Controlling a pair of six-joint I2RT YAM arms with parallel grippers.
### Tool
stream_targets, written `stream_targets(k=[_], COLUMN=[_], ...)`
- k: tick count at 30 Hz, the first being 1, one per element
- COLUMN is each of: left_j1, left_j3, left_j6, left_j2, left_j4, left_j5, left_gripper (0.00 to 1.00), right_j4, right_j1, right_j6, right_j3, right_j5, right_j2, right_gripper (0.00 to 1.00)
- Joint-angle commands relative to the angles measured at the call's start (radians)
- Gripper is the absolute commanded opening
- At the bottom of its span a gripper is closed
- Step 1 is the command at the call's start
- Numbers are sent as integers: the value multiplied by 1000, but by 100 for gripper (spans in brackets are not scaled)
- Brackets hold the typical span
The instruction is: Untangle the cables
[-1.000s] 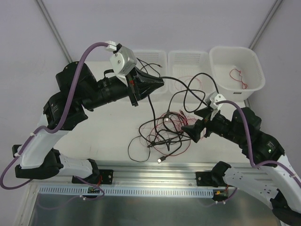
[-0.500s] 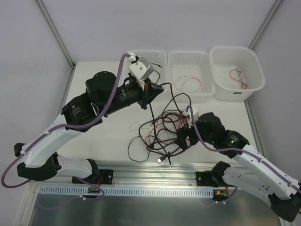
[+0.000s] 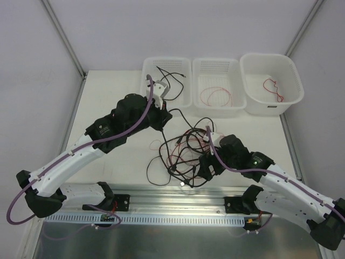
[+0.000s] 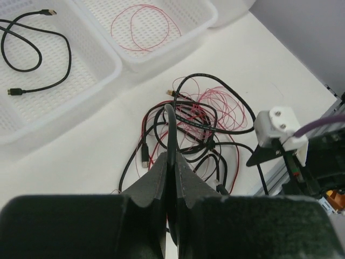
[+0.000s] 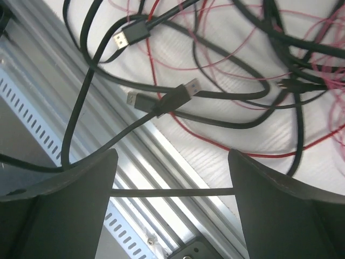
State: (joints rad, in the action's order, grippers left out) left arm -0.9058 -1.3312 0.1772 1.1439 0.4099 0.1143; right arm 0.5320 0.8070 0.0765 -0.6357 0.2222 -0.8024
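Note:
The cables [image 3: 186, 151] lie in a tangled heap of black cords and thin red wires at the table's near middle, and they also show in the left wrist view [image 4: 199, 118]. My left gripper [image 3: 166, 116] hovers over the heap's far left side. It is shut [image 4: 171, 156] on a black cable that loops up and down into the heap. My right gripper [image 3: 202, 170] sits low at the heap's near right edge. Its jaws [image 5: 173, 152] stand wide open, and black plug ends [image 5: 178, 97] lie just ahead. A thin black cord crosses the gap between its fingers.
Three white containers line the far edge. The left basket [image 3: 167, 59] holds a black cable, the middle basket [image 3: 215, 60] a red wire, and the right tub [image 3: 269, 55] another red wire. The aluminium rail [image 3: 178, 197] runs along the near edge, under the right gripper.
My left arm dropped and swung forward toward the heap, still shut on the black cable. My right arm moved left and down onto the heap's near edge, its jaws narrowing slightly.

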Motion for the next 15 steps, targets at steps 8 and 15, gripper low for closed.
stream_targets(k=[8, 15], left_j1=[22, 24], left_j3=[-19, -28], left_j6=[44, 41], left_j2=[-98, -121], left_j4=[-60, -54], left_j5=[-39, -38], left_gripper=[0, 0], right_j4=[-35, -79], right_j1=[142, 170], right_j6=[65, 98], right_j3=[-24, -18], right_j5=[123, 201], right_j2=[-56, -152], right_gripper=[86, 75])
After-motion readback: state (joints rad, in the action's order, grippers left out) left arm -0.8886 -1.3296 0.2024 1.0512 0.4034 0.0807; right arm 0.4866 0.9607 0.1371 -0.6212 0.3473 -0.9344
